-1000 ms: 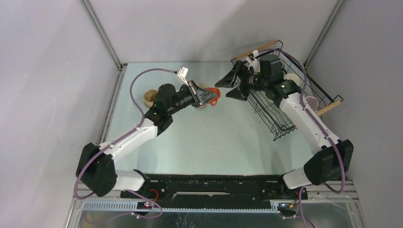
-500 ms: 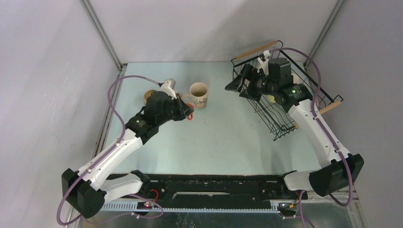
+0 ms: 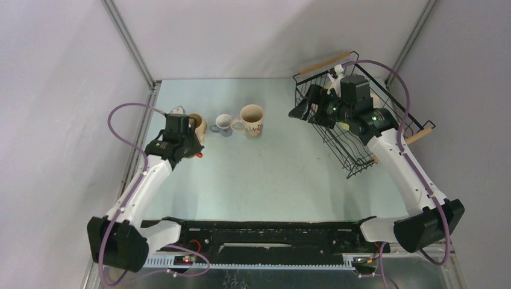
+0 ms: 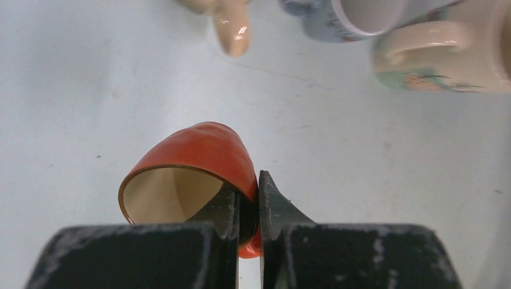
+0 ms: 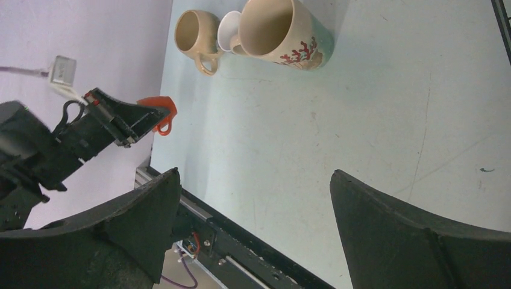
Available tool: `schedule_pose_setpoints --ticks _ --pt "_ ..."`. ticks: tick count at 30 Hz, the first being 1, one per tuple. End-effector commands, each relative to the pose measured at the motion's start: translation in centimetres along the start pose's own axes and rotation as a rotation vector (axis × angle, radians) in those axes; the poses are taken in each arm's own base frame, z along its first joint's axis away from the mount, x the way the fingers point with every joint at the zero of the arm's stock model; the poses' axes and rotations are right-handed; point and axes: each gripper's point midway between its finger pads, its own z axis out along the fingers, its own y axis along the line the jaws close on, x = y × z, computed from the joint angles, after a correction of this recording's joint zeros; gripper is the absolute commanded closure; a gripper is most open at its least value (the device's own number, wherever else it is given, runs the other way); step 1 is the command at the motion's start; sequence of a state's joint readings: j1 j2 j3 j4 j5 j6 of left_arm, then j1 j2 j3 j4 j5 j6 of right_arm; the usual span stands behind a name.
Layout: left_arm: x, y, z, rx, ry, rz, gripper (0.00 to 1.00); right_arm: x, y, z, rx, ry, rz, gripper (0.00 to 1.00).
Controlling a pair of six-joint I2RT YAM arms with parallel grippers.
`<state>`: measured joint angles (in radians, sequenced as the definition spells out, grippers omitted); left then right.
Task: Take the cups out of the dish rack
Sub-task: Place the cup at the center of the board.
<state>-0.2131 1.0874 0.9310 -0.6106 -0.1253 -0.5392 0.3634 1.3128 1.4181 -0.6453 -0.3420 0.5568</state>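
The left gripper (image 4: 248, 194) has swung away from the middle of the table (image 3: 283, 174) toward its left side. It now sits just in front of the tan cup (image 3: 196, 125), and its fingers remain pinched narrow on the wall of an orange-red cup (image 4: 199, 150). That cup is tipped with its mouth toward the wrist camera, and it is held clear of the table. With the arm withdrawn, a small white cup (image 3: 223, 123) shows between the tan cup and the floral mug (image 3: 252, 120), so three cups stand in a row. The right gripper (image 5: 254, 176) has stayed by the far-left corner of the dish rack (image 3: 349, 150), spread wide and holding nothing. The fourth cup looks about to be set down, and the rack's contents are mostly hidden by the right arm.
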Motion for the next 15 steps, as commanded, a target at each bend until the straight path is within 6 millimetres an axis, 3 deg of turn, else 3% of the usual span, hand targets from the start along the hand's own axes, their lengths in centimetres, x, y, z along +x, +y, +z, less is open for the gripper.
schedule_pose_setpoints --ticks 1,15 --pt "-1.0 3.0 1.6 -0.136 0.008 0.014 1.0 0.4 0.1 -0.5 0.0 -0.005 -0.051 0.0" --pt "-1.4 8.0 8.8 -0.334 0.124 -0.052 1.0 1.4 -0.1 -1.7 -0.002 0.008 -0.079 0.0"
